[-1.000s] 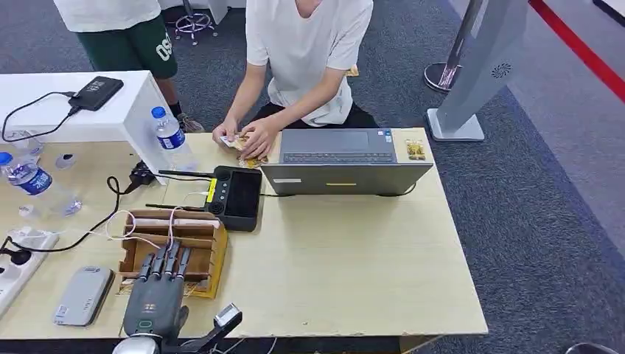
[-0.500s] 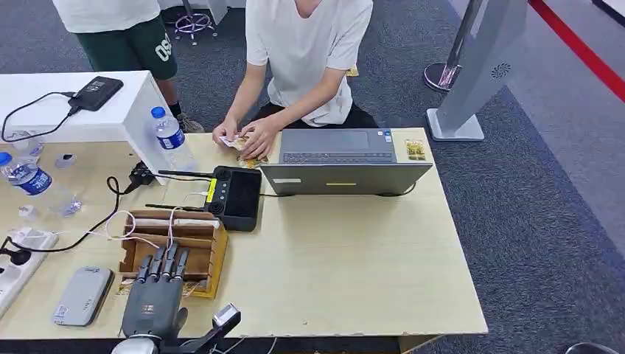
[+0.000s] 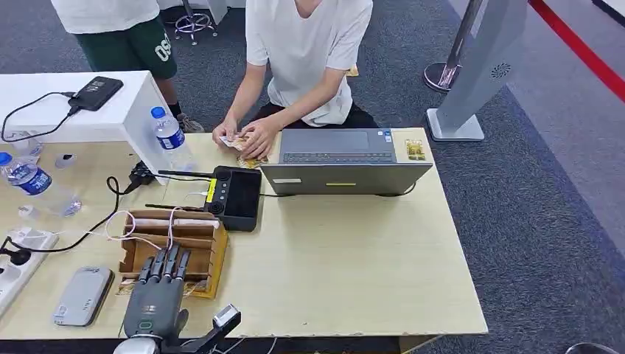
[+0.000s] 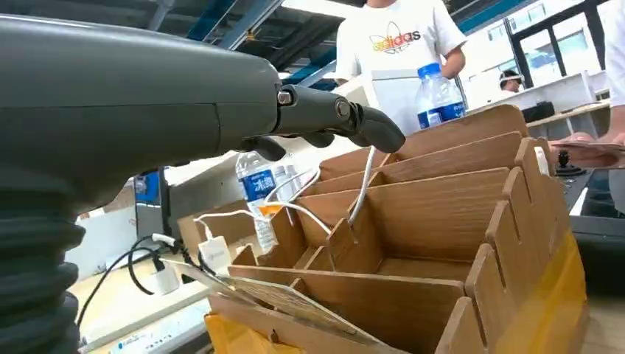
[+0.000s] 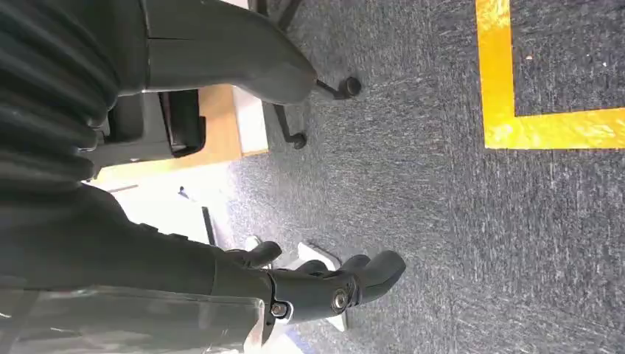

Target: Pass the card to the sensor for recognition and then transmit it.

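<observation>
My left hand (image 3: 156, 295) hovers at the table's near left edge, its fingers stretched out over the near end of a wooden slotted card box (image 3: 177, 240). It holds nothing. In the left wrist view its fingers (image 4: 332, 118) reach above the box (image 4: 442, 214), and a flat card (image 4: 295, 301) leans in the nearest slot. A black device with a screen and antenna (image 3: 236, 195) lies just beyond the box. My right hand (image 5: 324, 284) hangs over the carpet, loosely extended and holding nothing.
A person sits at the far table edge, handling cards (image 3: 239, 140) beside a laptop (image 3: 343, 166). On the left are a grey device (image 3: 82, 295), cables, a power strip (image 3: 15, 269) and water bottles (image 3: 171, 136). The near right part of the table (image 3: 354, 265) is bare.
My left hand stays almost still over the box. The person's hands shift slightly on the cards.
</observation>
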Robot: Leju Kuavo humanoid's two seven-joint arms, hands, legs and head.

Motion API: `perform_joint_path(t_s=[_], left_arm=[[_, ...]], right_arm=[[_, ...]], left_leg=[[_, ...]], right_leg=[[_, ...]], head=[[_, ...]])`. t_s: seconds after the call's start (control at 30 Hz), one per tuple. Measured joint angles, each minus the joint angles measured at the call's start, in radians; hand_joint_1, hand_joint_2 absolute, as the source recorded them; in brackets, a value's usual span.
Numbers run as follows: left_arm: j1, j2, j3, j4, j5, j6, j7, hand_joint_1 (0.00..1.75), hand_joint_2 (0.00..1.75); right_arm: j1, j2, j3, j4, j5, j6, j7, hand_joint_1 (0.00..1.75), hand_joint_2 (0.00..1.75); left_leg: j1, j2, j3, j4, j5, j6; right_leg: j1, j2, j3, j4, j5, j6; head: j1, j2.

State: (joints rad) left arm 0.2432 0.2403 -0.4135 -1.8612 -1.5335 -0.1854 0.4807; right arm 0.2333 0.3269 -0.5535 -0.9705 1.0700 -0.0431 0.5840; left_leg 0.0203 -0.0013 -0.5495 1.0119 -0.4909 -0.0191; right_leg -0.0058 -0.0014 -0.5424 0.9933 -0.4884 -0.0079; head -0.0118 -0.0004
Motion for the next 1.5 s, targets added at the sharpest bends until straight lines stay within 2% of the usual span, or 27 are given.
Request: perform_joint_path(t_s=[1.5], left_arm=[[0.009,-0.037,0.036,0.039,0.000,0.010,-0.036,0.00,1.75]], right_arm=[[0.001,0.000,0.000,-0.006,-0.006,0.013,0.000,0.00,1.75]], left_leg=[[0.000,0.000,0.000,0.000,0.000,0.000]], right_leg=[[0.000,0.000,0.000,0.000,0.000,0.000]], head=[[0.000,0.000]])
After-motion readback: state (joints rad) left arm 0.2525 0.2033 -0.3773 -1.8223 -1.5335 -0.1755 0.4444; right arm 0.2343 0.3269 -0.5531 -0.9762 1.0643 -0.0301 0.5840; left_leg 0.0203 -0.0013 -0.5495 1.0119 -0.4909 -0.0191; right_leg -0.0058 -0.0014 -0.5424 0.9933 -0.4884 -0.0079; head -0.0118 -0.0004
